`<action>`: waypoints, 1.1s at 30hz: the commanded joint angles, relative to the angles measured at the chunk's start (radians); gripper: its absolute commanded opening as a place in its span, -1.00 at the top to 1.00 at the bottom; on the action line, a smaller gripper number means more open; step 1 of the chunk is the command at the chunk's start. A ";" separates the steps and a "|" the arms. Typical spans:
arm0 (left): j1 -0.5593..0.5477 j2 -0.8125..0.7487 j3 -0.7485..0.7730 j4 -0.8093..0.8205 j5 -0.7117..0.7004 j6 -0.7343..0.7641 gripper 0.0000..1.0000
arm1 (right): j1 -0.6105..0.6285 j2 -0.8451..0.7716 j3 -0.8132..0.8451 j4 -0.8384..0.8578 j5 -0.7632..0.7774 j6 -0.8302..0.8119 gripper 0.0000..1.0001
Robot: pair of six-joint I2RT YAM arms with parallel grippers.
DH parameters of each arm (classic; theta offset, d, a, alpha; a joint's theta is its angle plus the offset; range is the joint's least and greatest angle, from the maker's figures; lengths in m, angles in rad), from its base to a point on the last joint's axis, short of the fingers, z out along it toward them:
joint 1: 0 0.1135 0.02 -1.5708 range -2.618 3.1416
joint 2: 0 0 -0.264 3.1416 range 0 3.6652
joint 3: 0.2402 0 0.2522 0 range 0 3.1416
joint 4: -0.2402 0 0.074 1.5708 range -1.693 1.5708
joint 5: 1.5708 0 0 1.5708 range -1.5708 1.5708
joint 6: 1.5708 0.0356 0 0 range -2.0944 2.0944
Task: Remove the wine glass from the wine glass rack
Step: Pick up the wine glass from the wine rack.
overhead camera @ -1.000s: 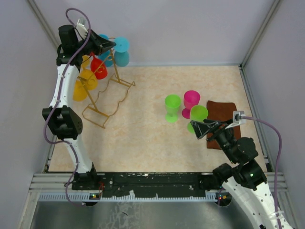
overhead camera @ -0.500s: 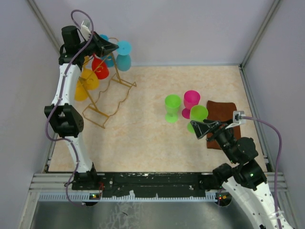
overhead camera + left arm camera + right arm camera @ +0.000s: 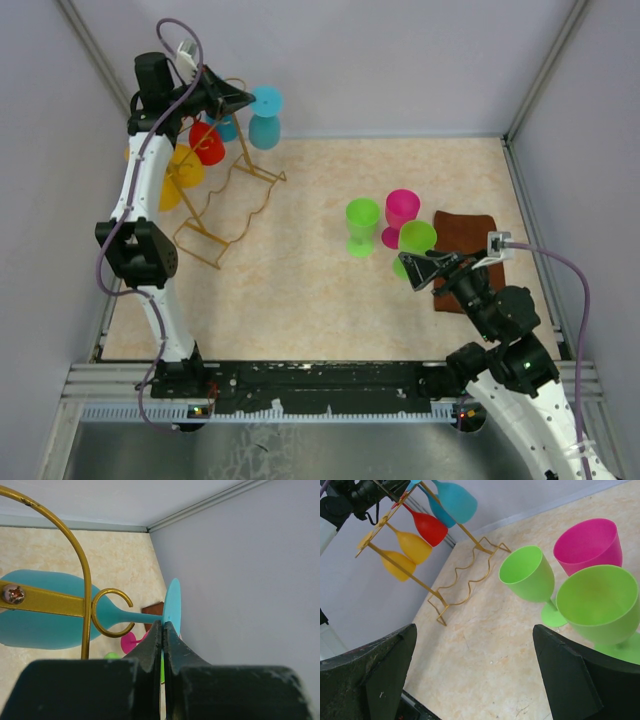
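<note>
Starting at the upper left of the top view, the left claw point(image 3: 162, 628) is pressed together on the thin rim of the round foot of a teal, plastic-looking wine glass point(image 3: 263, 128). This glass hangs on the tall golden-yellow wire rack point(image 3: 50, 601), which stands on the pale stone-patterned desk point(image 3: 300, 280). Just left of the teal glass hang a red glass point(image 3: 207, 143) and yellow glasses point(image 3: 185, 165).

The glass looks light, stiff and smooth, so weight should be no trouble. An edge pinch on a slick disc could pivot or slip, though. A hold on the foot close to the stem seems safest, drawing the stem out through the hook's gap rather than pulling against the wire, since the slim rack may tip.

Near the middle right of the desk stand a lime-green glass point(image 3: 362, 222), a pink glass point(image 3: 402, 208) and a second green glass point(image 3: 417, 237), all upright. Beside them the right claw point(image 3: 412, 272) is spread wide and grips nothing. A brown cloth point(image 3: 470, 235) lies at the right.

The left wrist view shows the small gold hook looped round the teal stem and the pinch on the foot. The top view shows the pinch too, but hides the hook. The right wrist view shows the rack from the side, with its glasses slanting bowl-down and a second teal glass behind the first.
</note>
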 commanded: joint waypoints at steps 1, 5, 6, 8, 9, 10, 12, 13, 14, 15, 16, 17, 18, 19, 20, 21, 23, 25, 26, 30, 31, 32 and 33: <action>-0.010 -0.049 0.025 0.004 0.002 0.021 1.00 | 0.000 0.007 0.025 0.041 0.005 0.004 -0.98; -0.029 -0.087 -0.002 0.004 0.004 0.053 1.00 | 0.001 0.008 0.023 0.050 0.003 0.005 -0.98; -0.034 -0.098 -0.011 0.004 0.007 0.063 1.00 | 0.000 0.009 0.022 0.051 0.003 0.007 -0.98; -0.043 -0.125 -0.039 0.004 -0.002 0.078 1.00 | 0.001 0.009 0.023 0.052 0.001 0.007 -0.98; -0.049 -0.140 -0.060 0.005 -0.007 0.085 1.00 | 0.000 0.009 0.023 0.052 0.003 0.006 -0.98; -0.053 -0.153 -0.069 0.005 -0.014 0.093 1.00 | 0.000 0.009 0.023 0.053 0.003 0.006 -0.98; -0.063 -0.180 -0.098 0.007 -0.018 0.113 1.00 | 0.001 0.010 0.026 0.050 0.001 0.005 -0.98; -0.070 -0.193 -0.109 0.005 -0.016 0.127 1.00 | 0.001 0.010 0.028 0.049 0.001 0.005 -0.99; -0.081 -0.207 -0.122 0.008 -0.012 0.143 1.00 | 0.001 0.010 0.029 0.049 0.002 0.005 -0.98; -0.094 -0.229 -0.140 0.017 -0.005 0.161 1.00 | 0.000 0.010 0.029 0.049 0.002 0.003 -0.98; -0.108 -0.250 -0.164 0.032 0.004 0.180 1.00 | 0.001 0.010 0.029 0.050 0.002 0.002 -0.98; -0.123 -0.272 -0.189 0.048 0.015 0.202 1.00 | 0.001 0.012 0.030 0.053 0.002 0.001 -0.98; -0.139 -0.299 -0.224 0.065 0.018 0.227 1.00 | 0.001 0.013 0.033 0.056 0.002 -0.001 -0.98; -0.156 -0.331 -0.266 0.087 0.019 0.246 1.00 | 0.001 0.015 0.034 0.058 0.000 -0.003 -0.98; -0.170 -0.362 -0.311 0.115 0.021 0.260 1.00 | 0.001 0.019 0.037 0.059 -0.002 -0.006 -0.98; -0.182 -0.400 -0.371 0.160 0.027 0.266 1.00 | 0.000 0.024 0.041 0.063 -0.004 -0.009 -0.98; -0.199 -0.475 -0.500 0.272 0.039 0.246 1.00 | 0.001 0.036 0.049 0.072 -0.016 -0.012 -0.98; -0.210 -0.547 -0.625 0.389 0.060 0.222 1.00 | 0.000 0.051 0.058 0.088 -0.039 -0.016 -0.98; -0.215 -0.580 -0.677 0.428 0.063 0.217 1.00 | 0.000 0.060 0.064 0.098 -0.059 -0.017 -0.98; -0.259 -0.697 -0.863 0.507 0.065 0.247 1.00 | 0.000 0.110 0.079 0.154 -0.149 -0.019 -0.96; -0.277 -0.736 -0.900 0.509 0.059 0.266 1.00 | 0.001 0.126 0.083 0.171 -0.175 -0.016 -0.95; -0.292 -0.766 -0.937 0.512 0.042 0.284 1.00 | 0.000 0.141 0.087 0.187 -0.204 -0.011 -0.94; -0.309 -0.795 -0.977 0.523 0.023 0.299 1.00 | 0.000 0.165 0.092 0.212 -0.234 -0.005 -0.92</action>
